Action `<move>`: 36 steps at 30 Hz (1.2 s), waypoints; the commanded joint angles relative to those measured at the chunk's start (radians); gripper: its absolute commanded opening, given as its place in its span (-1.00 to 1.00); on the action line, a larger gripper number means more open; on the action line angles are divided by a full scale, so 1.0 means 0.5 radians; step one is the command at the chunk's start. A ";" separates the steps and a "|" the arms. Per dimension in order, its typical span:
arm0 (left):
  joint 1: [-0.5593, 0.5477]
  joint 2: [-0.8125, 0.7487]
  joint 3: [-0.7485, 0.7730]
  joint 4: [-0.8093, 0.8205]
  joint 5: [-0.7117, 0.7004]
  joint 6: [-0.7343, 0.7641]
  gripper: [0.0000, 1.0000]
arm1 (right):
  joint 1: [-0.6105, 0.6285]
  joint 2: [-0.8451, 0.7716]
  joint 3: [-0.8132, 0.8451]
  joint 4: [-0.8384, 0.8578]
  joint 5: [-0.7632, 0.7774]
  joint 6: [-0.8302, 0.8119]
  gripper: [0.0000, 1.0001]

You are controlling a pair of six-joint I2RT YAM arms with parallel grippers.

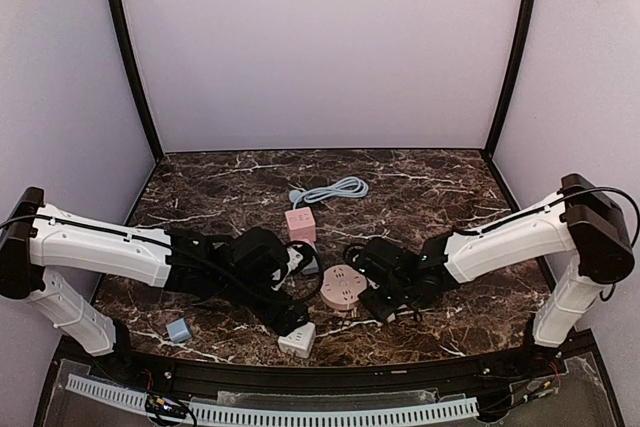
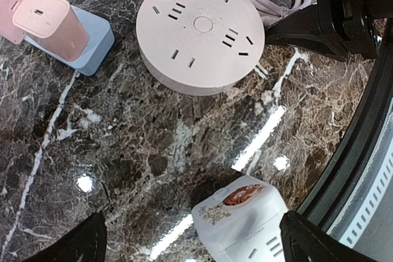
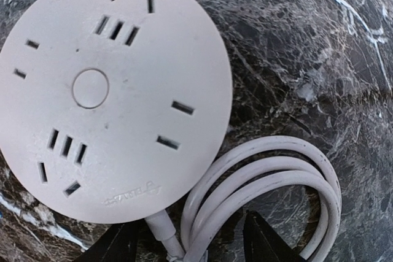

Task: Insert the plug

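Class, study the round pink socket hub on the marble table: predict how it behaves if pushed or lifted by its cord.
The socket hub looks flat and wide, so it should slide rather than tip or roll. The polished marble table probably offers little grip. Its coiled cord looks floppy, likely sagging and uncoiling if lifted.

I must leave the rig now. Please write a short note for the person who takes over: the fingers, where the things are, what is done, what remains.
Left gripper: fingers wide open, the white adapter lying on the table between them, not gripped.
Right gripper: fingers on either side of the coiled cord of the round power strip; I cannot tell if they pinch it.
Done: nothing is inserted in the round power strip; its visible sockets are free.
Left: grasp the plug and insert it.
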 commanded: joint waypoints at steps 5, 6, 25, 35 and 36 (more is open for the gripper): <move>-0.035 -0.038 0.141 -0.303 0.252 -0.069 0.97 | -0.002 -0.259 -0.045 -0.186 -0.110 0.029 0.44; -0.036 -0.026 0.154 -0.355 0.271 -0.071 0.97 | -0.002 -0.330 -0.069 -0.200 -0.118 0.044 0.53; -0.100 0.478 0.626 -0.975 0.341 -0.519 0.97 | 0.006 -1.192 -0.112 -0.386 -0.008 0.293 0.97; -0.147 0.634 0.690 -0.879 0.329 -0.483 0.75 | 0.007 -1.245 -0.172 -0.401 0.038 0.321 0.97; -0.148 0.641 0.695 -0.881 0.312 -0.470 0.69 | 0.008 -1.245 -0.171 -0.401 0.040 0.319 0.97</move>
